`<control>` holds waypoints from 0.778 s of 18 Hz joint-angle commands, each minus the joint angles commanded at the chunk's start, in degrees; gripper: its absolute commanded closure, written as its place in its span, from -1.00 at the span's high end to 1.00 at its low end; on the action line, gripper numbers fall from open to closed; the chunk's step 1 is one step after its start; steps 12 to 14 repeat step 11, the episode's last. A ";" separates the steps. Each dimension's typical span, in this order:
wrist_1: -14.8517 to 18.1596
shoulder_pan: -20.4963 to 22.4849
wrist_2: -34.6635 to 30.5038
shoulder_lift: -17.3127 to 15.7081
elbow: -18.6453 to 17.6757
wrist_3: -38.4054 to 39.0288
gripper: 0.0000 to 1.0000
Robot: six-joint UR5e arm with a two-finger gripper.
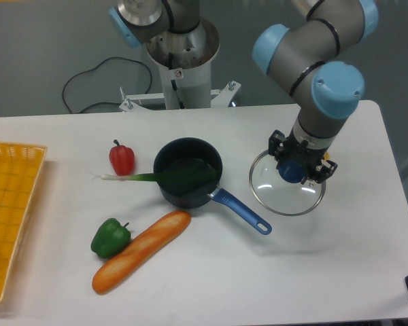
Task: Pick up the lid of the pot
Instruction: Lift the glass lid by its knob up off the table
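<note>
Your gripper [304, 160] was only partly closed, its fingers clamped about the blue knob [292, 171] of the clear pot lid [270, 195]. You had that lid near the blue handle [245, 212] of the black pan [183, 149] (whether it was off the table, you couldn't tell from this view). A green leek [180, 177] lay in the pan, sticking out past its rim.
</note>
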State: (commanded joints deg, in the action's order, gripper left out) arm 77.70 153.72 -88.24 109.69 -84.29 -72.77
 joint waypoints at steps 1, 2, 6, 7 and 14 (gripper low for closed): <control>-0.09 -0.35 0.09 0.00 0.00 0.00 -0.47; -0.18 -0.61 0.09 0.00 0.00 0.00 -0.47; -0.18 -0.44 0.09 -0.70 -0.17 -0.96 -0.47; -0.09 -0.27 0.09 -0.79 -0.18 -1.14 -0.47; -0.09 -0.18 0.17 -0.88 -0.09 -1.23 -0.47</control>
